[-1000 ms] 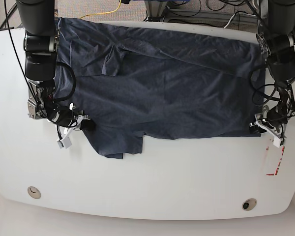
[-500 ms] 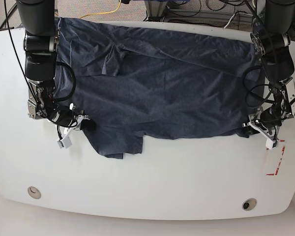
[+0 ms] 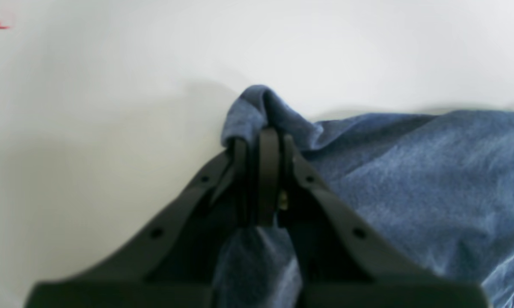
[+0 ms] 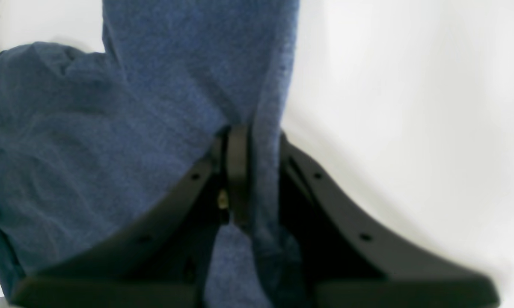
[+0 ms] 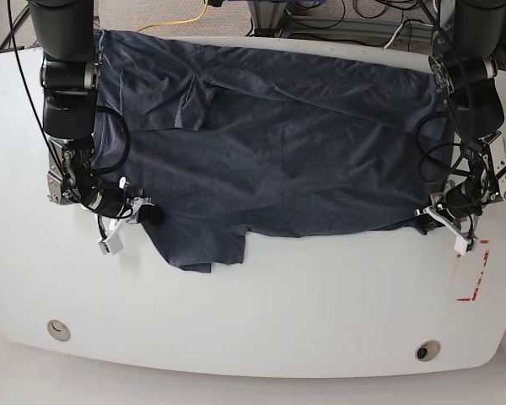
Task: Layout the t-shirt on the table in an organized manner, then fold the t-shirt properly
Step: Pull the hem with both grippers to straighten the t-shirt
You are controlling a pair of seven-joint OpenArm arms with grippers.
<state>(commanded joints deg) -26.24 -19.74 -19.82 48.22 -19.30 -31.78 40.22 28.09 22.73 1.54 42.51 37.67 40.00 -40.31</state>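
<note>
While spread flat, t-shirt [image 5: 270,160] corners pinched (both sides), left tool [image 5: 433,218], right tool [image 5: 143,213]

White tabletop [image 5: 261,329] with curved edges carries the dark t-shirt [image 5: 278,143], spread flat between the left end effector [image 5: 443,221] and right end effector [image 5: 133,211]. Red tape mark [image 5: 474,278] just below left end effector. Two round holes [image 5: 427,350] along the near edge.
</note>
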